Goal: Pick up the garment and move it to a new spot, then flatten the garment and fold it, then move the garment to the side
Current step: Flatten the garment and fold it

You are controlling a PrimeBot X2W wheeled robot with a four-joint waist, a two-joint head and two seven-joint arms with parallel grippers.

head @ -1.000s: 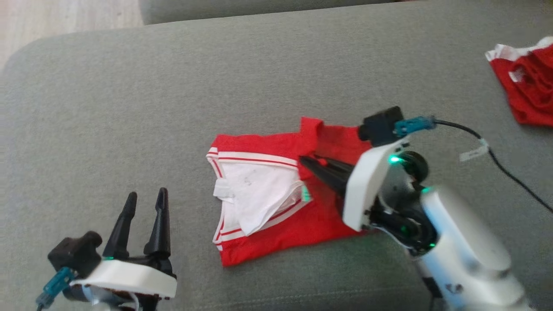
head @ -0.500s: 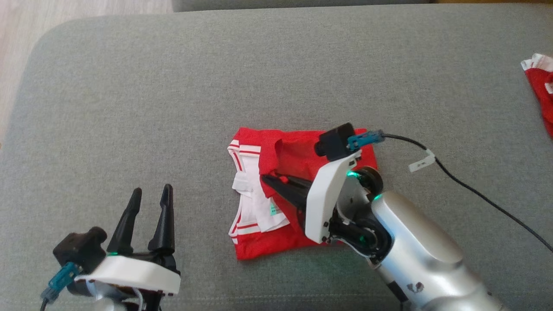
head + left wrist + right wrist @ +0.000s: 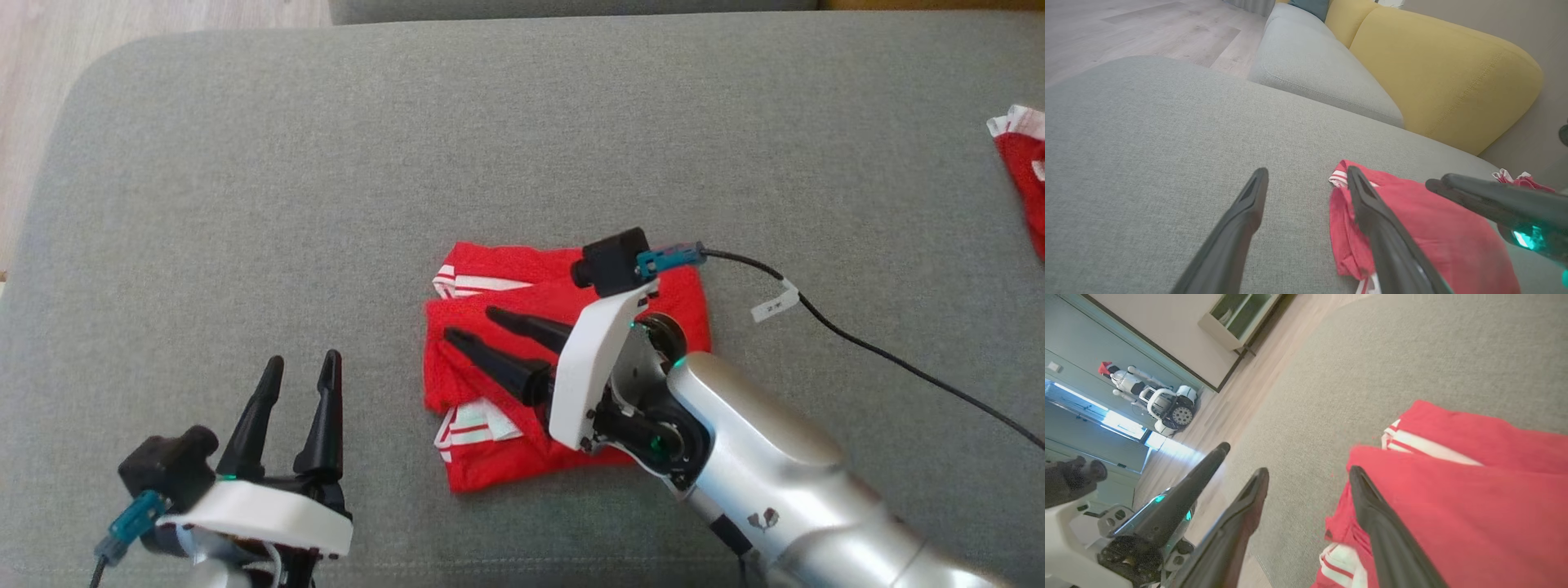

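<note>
Nearest you, the left claw (image 3: pixel 302 361) hangs over bare grey cushion (image 3: pixel 245 204) with its fingers spread apart and nothing between them. Just past it to the right, the right claw (image 3: pixel 469 322) is also spread wide, low over the folded red garment (image 3: pixel 457 380). The garment lies mid-cushion, with white striped trim showing along its left side. Your right arm (image 3: pixel 775 490) hides the garment's right part. A black cable (image 3: pixel 857 343) trails off to the right. Farther right, well apart, lies another red cloth (image 3: pixel 1020 163). Wooden floor (image 3: pixel 33 49) shows at the far left.
</note>
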